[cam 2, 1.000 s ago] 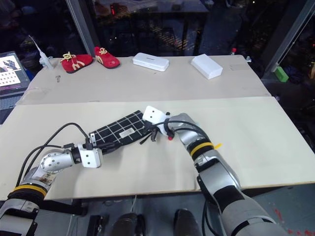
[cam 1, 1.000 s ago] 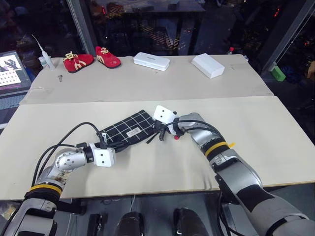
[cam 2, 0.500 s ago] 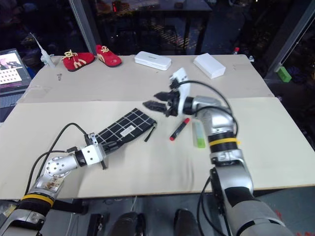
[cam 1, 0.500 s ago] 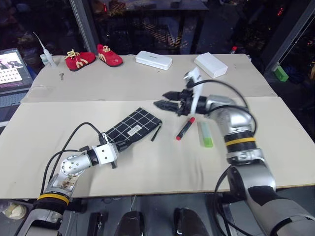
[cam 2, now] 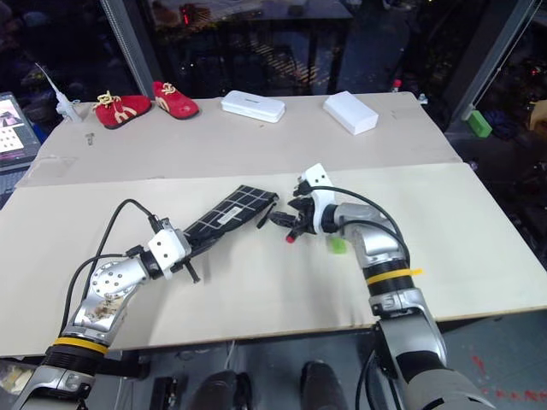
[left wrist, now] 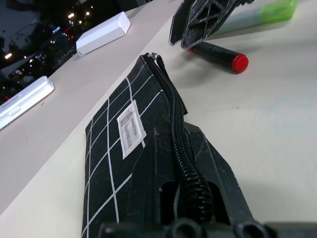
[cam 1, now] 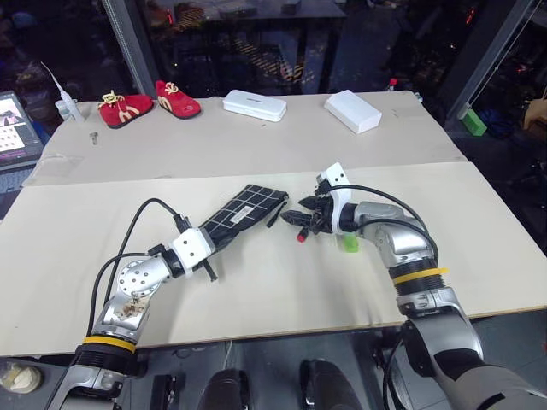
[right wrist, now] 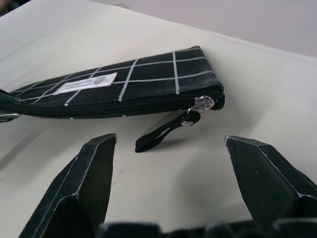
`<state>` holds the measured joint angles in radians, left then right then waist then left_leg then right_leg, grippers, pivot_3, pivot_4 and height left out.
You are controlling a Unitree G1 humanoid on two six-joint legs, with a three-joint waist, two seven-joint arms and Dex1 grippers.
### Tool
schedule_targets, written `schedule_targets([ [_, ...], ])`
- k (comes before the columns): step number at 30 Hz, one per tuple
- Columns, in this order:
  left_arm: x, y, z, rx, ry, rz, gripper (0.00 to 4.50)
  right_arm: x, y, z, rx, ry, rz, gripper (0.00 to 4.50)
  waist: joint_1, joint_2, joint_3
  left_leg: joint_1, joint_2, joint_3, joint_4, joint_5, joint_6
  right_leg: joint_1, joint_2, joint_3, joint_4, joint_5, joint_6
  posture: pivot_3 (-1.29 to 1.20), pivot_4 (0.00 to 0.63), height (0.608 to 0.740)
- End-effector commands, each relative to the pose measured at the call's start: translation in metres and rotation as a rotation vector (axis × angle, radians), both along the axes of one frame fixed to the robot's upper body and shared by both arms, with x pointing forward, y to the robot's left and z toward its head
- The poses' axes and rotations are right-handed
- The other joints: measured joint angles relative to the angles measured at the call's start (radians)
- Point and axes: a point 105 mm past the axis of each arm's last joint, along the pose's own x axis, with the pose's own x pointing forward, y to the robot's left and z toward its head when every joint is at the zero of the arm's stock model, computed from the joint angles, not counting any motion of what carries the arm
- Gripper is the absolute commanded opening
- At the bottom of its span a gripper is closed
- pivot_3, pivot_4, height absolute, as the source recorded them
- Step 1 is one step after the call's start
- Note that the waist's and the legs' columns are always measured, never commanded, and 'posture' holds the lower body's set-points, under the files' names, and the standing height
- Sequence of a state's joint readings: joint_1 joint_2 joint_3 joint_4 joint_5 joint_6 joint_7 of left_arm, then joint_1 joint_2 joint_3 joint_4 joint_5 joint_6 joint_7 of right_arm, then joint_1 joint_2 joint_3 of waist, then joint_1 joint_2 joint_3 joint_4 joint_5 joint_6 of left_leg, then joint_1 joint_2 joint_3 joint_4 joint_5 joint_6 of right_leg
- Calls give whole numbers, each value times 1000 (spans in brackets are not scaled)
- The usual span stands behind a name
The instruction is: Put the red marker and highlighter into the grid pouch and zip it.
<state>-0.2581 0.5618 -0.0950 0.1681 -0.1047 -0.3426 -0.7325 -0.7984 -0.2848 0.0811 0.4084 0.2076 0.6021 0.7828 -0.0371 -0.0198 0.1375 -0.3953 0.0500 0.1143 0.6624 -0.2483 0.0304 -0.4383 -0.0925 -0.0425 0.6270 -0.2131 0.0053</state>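
Held up off the surface [cam 1: 256,290], the grid pouch [cam 1: 244,211] is tilting with its zipper closed and its pull strap [right wrist: 161,136] trailing from the far end. The left tool [cam 1: 198,249] is clamping shut on the pouch's near end. Just beyond the strap end, the right tool [cam 1: 297,218] is hovering with its fingers spread wide, holding nothing. The red marker [left wrist: 218,53] is lying beneath that tool, just beside the pouch's strap end, and the highlighter [cam 1: 349,243] is lying to the right of the marker.
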Motion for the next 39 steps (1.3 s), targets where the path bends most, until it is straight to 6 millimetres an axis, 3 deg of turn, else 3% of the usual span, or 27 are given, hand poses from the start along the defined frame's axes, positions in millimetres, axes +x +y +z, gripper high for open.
schedule_targets([
  [1, -2, 0, 14, -31, -50, 4, 0, 9, 5, 18, 16, -73, -9, 3889, 0, 0, 0, 0, 0, 0, 0, 0, 0, 0, 0, 0, 0, 0, 0, 0, 150, 740],
  [17, -2, -4, 18, -61, -60, 6, 0, 27, 30, 7, 14, -60, -22, 3889, -2, 0, 0, 0, 0, 0, 0, 0, 0, 0, 0, 0, 0, 0, 0, 0, 150, 740],
  [18, -2, -4, 18, -61, -61, 6, 0, 28, 31, 6, 14, -62, -21, 3495, -2, 0, 0, 0, 0, 0, 0, 0, 0, 0, 0, 0, 0, 0, 0, 0, 150, 740],
  [20, -2, -4, 19, -62, -62, 5, 0, 29, 33, 6, 13, -65, -22, 3181, -3, 0, 0, 0, 1, 0, 0, 0, 0, 0, 0, 0, 0, 0, 0, 0, 150, 740],
  [29, -3, -5, 24, -75, -74, 1, 0, 26, 39, 3, 12, -76, 21, 63, -4, 0, 0, 0, 1, 0, 0, 0, 0, 0, 0, 0, 1, 0, 0, 0, 150, 740],
  [39, -4, -5, 21, -79, -67, 5, 0, 2, 55, -1, -38, -95, 208, 63, -4, 0, 0, 0, 1, -1, 0, 0, 0, 0, 0, 0, 1, 0, 0, 0, 150, 740],
])
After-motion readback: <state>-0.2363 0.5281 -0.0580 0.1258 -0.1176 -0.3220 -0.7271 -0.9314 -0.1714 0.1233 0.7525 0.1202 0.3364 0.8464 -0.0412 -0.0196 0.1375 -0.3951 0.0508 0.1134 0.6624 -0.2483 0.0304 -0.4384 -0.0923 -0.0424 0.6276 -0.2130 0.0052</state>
